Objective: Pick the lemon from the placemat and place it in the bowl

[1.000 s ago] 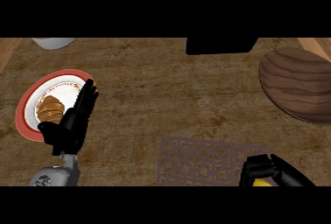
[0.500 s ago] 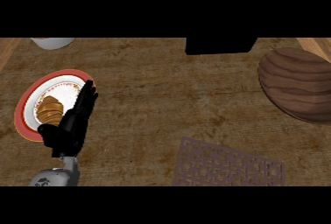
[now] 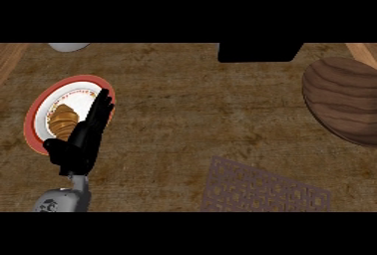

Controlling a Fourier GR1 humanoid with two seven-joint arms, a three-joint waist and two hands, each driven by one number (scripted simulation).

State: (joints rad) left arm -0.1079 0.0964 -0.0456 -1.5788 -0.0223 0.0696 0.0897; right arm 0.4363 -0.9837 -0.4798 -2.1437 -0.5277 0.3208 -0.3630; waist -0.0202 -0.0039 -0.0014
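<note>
Looking down from the head view, I see my left hand [image 3: 80, 142] at the left of the frame, fingers straight and together, pointing up and away from me, holding nothing. Its fingertips overlap the right rim of a round plate [image 3: 38, 112] with a red border, and the thumb sticks out to the left over the plate's lower edge. A croissant [image 3: 63, 119] lies on the plate, just left of the hand. The grey forearm [image 3: 65, 198] comes in from the lower edge beneath it.

My right hand does not show anywhere, and I cannot find the lemon either; nothing yellow is visible on the worktop [image 3: 199, 109].

A brown perforated placemat [image 3: 261, 191] sits at the lower centre-right, tilted, with its lower part cut off by the frame; its visible surface carries nothing. The wooden bowl [image 3: 344, 99] is at the right edge, well apart from the placemat, partly cut off, and I see nothing inside the part that shows.

At the top edge a black boxy object [image 3: 259, 51] sits right of centre, and a pale rounded object [image 3: 69, 47] peeks in at the top left; I cannot tell what either one is.
</note>
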